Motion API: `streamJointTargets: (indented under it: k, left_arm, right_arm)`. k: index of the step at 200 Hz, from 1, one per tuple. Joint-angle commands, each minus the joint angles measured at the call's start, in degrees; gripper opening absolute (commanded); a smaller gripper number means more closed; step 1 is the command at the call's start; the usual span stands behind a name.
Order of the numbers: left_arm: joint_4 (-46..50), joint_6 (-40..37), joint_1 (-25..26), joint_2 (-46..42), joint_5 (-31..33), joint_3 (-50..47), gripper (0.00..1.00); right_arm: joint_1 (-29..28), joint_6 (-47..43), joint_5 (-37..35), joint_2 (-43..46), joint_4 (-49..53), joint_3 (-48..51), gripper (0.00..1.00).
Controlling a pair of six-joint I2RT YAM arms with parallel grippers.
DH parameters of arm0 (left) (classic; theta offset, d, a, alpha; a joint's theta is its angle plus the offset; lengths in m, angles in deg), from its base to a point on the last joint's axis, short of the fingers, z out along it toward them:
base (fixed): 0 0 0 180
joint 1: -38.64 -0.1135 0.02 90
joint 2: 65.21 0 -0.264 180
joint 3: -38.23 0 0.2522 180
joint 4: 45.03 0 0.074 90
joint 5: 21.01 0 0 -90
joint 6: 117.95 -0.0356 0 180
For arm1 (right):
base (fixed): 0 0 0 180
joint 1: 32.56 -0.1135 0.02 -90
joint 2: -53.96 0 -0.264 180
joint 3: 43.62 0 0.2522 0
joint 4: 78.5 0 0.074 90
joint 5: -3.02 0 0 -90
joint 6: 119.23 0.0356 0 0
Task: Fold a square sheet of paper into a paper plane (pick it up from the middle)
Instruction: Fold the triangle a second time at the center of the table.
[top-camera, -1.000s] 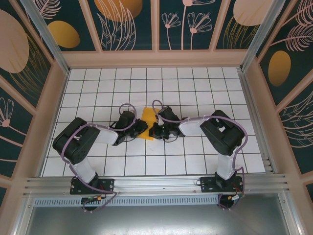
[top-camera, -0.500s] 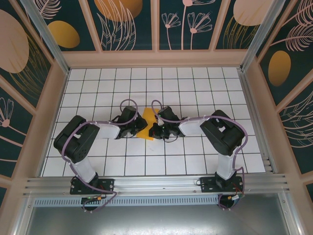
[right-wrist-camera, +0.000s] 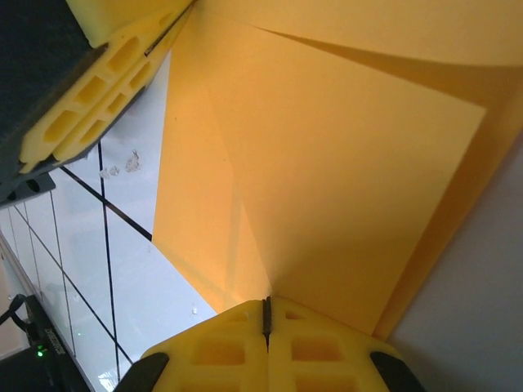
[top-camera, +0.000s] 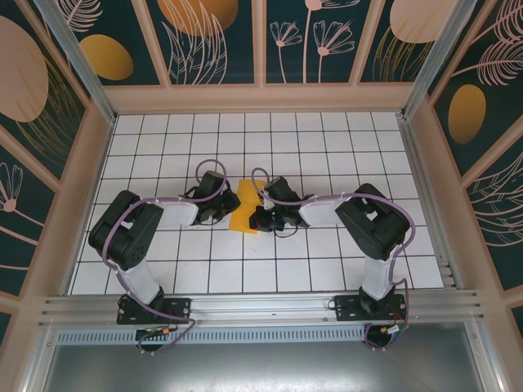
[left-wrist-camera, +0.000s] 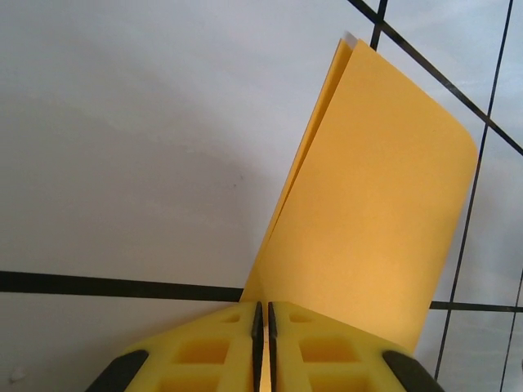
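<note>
At the near edge of the table [top-camera: 327,147], the two bases sit side by side. From them the left arm [top-camera: 131,237] and the right arm [top-camera: 372,224] bend inward and meet over the middle tiles.

The square sheet of paper [top-camera: 245,204] sits between their tips, already folded into a smaller, angular orange-yellow shape. The left jaws are at its left side and the right jaws at its right.

In the left wrist view, the yellow pads [left-wrist-camera: 204,351] are pressed together on the paper's near edge. The paper [left-wrist-camera: 368,229] rises away from them in two or more layers that part slightly along the left edge. One far corner is rounded over.

In the right wrist view, that arm's pads [right-wrist-camera: 319,343] are likewise clenched on an edge of the paper [right-wrist-camera: 327,180]. The sheet spreads away from them with a diagonal crease across it. At the upper left of that view, the left arm's pads [right-wrist-camera: 90,106] pinch the opposite side.

The sheet looks to be resting on the white tiles, though the overhead picture is too small to be sure.

Beyond the arms lie bare tiles, then the dark panelled back wall [top-camera: 261,41] with its painted leaves.
</note>
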Motion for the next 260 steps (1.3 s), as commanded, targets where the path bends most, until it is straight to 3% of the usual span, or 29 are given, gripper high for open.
streamJointTargets:
  k: [1,28,50,83,106,162,214,260]
  left_arm:
    - [5.02,-3.03,-1.57,-1.86,5.04,1.35,0.16]
    - [7.4,-4.42,-1.53,-4.53,6.18,2.36,0.17]
    - [5.09,-5.07,-1.53,-6.55,2.21,1.19,0.17]
    - [-8.9,-2.91,-1.29,-9.71,-10.86,-4.32,0.2]
    - [-12.25,-2.8,-0.23,-7.52,-16.49,-3.87,0.19]
    - [-17.88,-1.47,0.14,-2.56,-19.05,-5.75,0.18]
    - [-26.17,2.9,0.35,-3.16,-19.32,-11.47,0.21]
    - [-22.92,1.46,1.43,-3.12,-17.45,-10.64,0.22]
  right_arm:
    - [0.72,-3.79,0.1,-0.44,13.42,2.18,0.0]
    - [1.37,-5.88,0.83,0.18,14.61,2.0,0.0]
    - [1.93,-7.0,1.52,0.64,14.77,1.89,0.0]
    - [2.39,-7.52,1.95,0.39,14.5,1.57,0.0]
    - [2.51,-7.11,1.75,0.35,13.98,1.7,0.0]
    - [3.05,-6.18,1.46,0.3,13.03,2.36,0.0]
    - [3.23,-5.65,1.17,-0.08,12.65,2.79,0.0]
    - [3.23,-5.48,0.95,-0.35,12.97,2.8,0.0]
